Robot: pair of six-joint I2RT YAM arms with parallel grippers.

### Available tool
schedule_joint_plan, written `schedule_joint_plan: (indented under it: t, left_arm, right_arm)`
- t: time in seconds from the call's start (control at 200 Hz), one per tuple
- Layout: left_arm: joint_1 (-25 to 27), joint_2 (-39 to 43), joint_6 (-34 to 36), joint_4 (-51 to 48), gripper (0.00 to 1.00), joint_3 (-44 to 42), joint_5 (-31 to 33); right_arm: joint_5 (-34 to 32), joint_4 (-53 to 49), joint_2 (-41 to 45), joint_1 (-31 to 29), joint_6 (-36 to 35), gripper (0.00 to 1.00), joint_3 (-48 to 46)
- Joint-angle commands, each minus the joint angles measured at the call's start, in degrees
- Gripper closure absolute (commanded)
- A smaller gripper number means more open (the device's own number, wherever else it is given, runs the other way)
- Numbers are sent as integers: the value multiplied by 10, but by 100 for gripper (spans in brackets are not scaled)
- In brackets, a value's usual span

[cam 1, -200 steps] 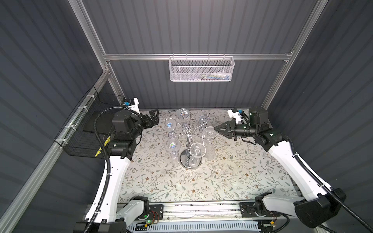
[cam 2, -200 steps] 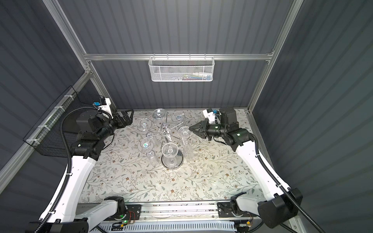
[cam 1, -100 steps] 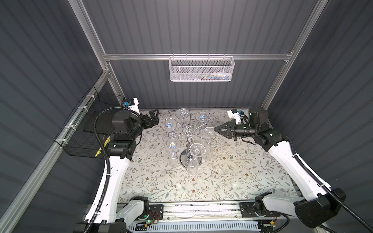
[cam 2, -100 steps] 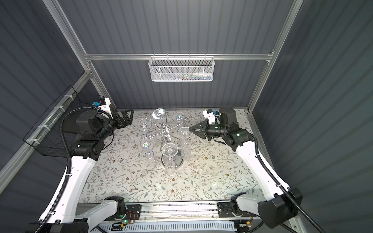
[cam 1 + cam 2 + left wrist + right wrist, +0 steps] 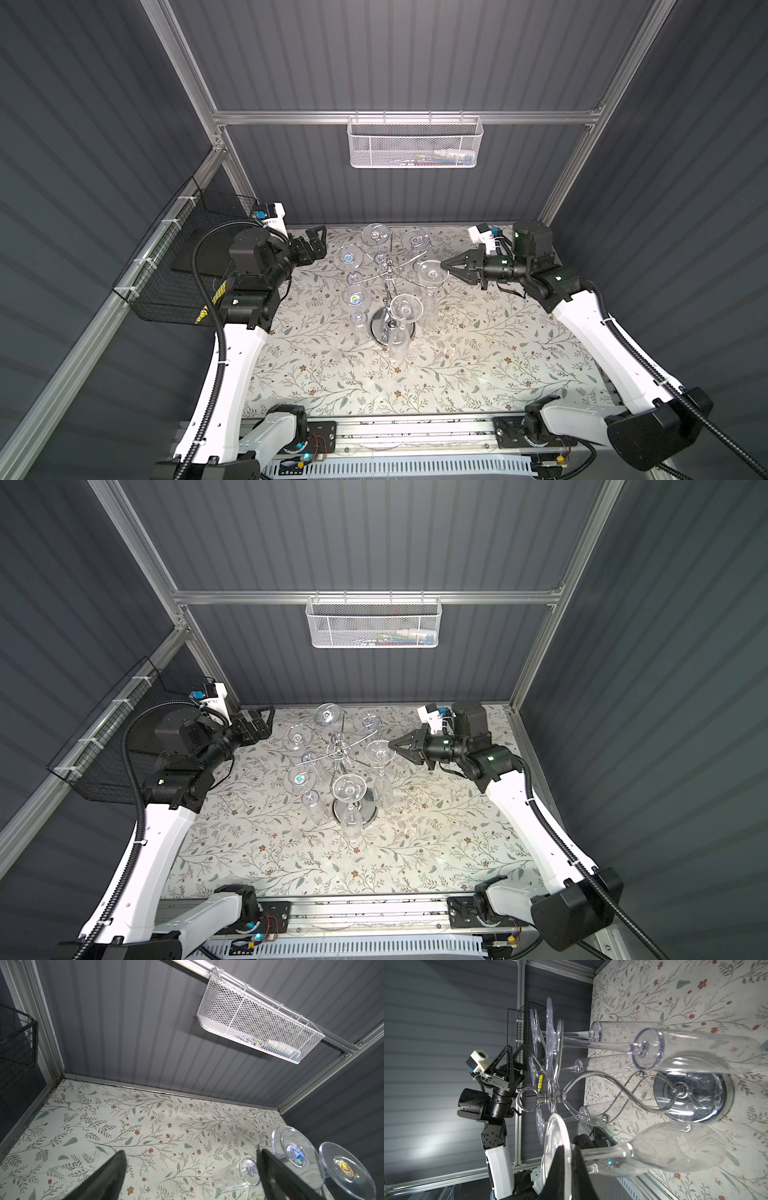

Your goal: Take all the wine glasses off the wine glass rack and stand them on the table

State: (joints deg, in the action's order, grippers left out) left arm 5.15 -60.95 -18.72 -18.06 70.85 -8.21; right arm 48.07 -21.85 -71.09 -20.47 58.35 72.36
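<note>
The right claw is pressed together on the edge of the round foot of one wine glass. In the right wrist view the two dark fingers hold this clear disc between them, and the stem and the bowl of the glass go away from the claw toward the table. The glass hangs upside down at the arm of the wine glass rack that is nearest to this claw. Whether the stem sits inside the hook, I cannot tell. The shiny round base of the rack stands on the table just beyond the held glass, seen from the claw. Five other glasses hang upside down on the other arms, around the rack's stem.

The left claw is on the opposite side of the rack, raised above the table and apart from every glass. Its fingers stand wide apart with nothing between them. The closest glass foot is just beside one finger.
</note>
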Motion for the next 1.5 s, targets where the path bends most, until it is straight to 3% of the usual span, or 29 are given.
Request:
schedule_joint_plan:
  t: [0.0, 1.496]
  left_arm:
    - [-3, 11, -6, -6, 1, 4, -7]
    - [-3, 7, -18, 1, 1, 3, -19]
  right_arm:
    - [11, 4, 14, -4, -1, 100, 13]
    - [14, -50, 36, -8, -3, 100, 46]
